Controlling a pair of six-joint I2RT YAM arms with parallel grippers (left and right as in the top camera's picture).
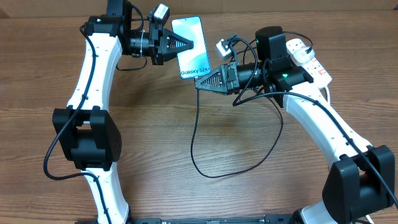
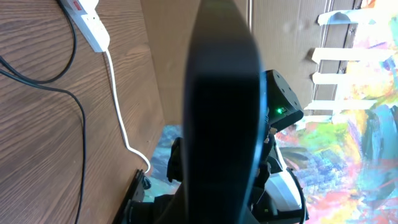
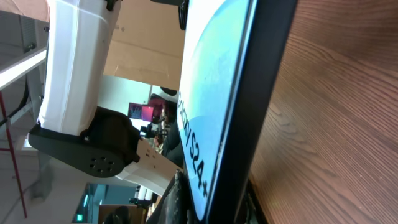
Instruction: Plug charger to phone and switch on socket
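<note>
The phone (image 1: 188, 31) hangs well above the table (image 1: 149, 143) at the far middle, its long axis running far to near. The left claw (image 1: 188, 43) is clamped on its left edge and the right claw (image 1: 203, 81) pinches the charger's plug at the near end under the "Galaxy S24+" lettering. The charger (image 1: 194, 137) climbs to that same near end; its tip hides in the right claw, so plugged or not, I cannot tell. The socket (image 1: 309, 57) lies far right, nearer the right arm

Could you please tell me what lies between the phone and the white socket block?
In the overhead view, the right arm's black wrist and small white wrist camera sit between the slim, light-blue-screened phone and the white elongated extension socket.
</note>
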